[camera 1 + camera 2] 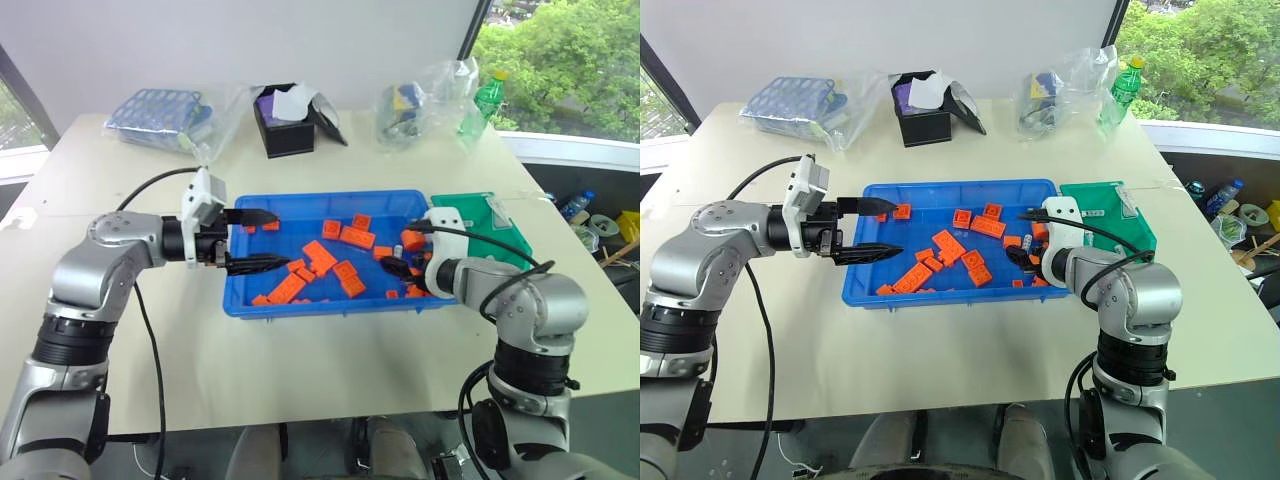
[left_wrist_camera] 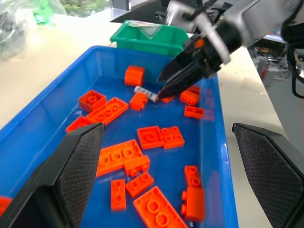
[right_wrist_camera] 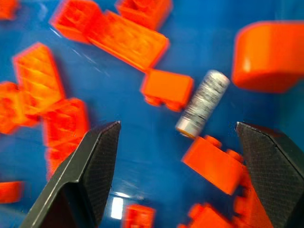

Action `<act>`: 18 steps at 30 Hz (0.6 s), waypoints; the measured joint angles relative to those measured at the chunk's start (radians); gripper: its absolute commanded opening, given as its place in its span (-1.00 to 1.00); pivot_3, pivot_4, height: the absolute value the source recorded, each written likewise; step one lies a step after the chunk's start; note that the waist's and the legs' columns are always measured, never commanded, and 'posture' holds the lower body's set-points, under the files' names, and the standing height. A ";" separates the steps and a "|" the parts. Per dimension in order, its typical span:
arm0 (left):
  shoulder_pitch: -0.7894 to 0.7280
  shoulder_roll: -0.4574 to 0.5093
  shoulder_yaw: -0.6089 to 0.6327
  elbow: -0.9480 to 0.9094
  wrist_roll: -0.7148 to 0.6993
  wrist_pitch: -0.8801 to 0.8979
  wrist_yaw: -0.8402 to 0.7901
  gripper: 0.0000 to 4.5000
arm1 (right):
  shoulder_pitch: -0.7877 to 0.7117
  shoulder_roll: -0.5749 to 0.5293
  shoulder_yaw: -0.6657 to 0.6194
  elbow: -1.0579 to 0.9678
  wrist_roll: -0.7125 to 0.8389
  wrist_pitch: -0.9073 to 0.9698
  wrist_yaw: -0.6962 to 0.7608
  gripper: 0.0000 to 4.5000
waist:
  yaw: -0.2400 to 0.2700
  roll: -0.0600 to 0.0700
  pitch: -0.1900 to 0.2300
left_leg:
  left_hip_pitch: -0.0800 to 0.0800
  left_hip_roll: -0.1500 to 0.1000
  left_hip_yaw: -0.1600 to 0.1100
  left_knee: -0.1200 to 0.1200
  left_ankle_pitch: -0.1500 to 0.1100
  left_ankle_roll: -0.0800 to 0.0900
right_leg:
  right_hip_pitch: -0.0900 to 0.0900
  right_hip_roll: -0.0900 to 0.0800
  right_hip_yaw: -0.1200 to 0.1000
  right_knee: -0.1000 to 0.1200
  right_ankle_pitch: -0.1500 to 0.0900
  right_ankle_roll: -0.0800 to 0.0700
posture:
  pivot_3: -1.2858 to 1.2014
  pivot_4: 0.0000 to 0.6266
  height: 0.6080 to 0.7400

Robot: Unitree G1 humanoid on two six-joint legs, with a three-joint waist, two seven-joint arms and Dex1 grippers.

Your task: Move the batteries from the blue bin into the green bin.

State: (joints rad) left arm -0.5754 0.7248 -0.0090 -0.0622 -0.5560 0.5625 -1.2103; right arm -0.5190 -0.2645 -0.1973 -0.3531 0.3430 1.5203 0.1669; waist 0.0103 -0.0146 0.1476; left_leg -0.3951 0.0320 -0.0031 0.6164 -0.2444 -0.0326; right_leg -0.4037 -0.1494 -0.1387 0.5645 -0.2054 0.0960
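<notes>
The blue bin (image 1: pixel 330 196) lies mid-table, strewn with orange bricks (image 1: pixel 345 238). One battery (image 3: pixel 203 103), a small silvery cylinder, rests on the bin floor (image 2: pixel 146 93) among bricks near its right end. My right gripper (image 3: pixel 178 123) is open, angled down into that end (image 1: pixel 400 263), with the battery just ahead of its fingertips and untouched. My left gripper (image 1: pixel 262 240) is open and empty, held level over the bin's left end and pointing right. The green bin (image 1: pixel 515 245) stands against the blue bin's right side, beyond my right wrist.
At the table's far side stand a black box (image 1: pixel 285 125), a blue lattice basket in clear plastic (image 1: pixel 160 112), a plastic bag (image 1: pixel 420 100) and a green bottle (image 1: pixel 487 98). The table edge runs close along the green bin's right side.
</notes>
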 measured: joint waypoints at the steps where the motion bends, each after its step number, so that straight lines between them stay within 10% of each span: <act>1: -0.005 0.000 -0.001 0.000 0.000 0.000 -0.001 1.00 | 0.000 -0.005 0.011 0.011 -0.003 -0.015 0.003 0.77 | 0.000 0.000 0.000 | 0.001 0.000 0.000 -0.001 0.000 0.000 | 0.000 0.000 0.000 0.000 0.000 0.000 | 0.03 -0.52 0.64; 14: -0.014 0.000 -0.003 0.000 0.000 0.000 0.005 1.00 | -0.019 -0.049 0.144 0.250 -0.053 -0.289 0.064 0.77 | -0.002 -0.002 -0.001 | 0.003 0.000 0.000 -0.001 0.000 0.000 | 0.000 0.000 0.000 0.000 0.000 0.000 | 0.03 -0.52 0.64; 18: -0.016 0.000 -0.003 0.000 0.000 0.000 0.013 1.00 | -0.018 -0.067 0.161 0.284 -0.067 -0.341 0.077 0.16 | -0.002 -0.003 -0.002 | 0.003 0.000 0.000 -0.001 0.000 0.000 | 0.000 0.000 0.000 0.000 0.000 0.000 | 0.03 -0.52 0.64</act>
State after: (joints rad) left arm -0.5911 0.7250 -0.0123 -0.0622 -0.5562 0.5630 -1.1975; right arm -0.5375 -0.3316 -0.0362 -0.0693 0.2764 1.1789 0.2443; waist 0.0086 -0.0173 0.1460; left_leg -0.3919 0.0322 -0.0034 0.6157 -0.2443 -0.0325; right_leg -0.4033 -0.1492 -0.1388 0.5641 -0.2055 0.0960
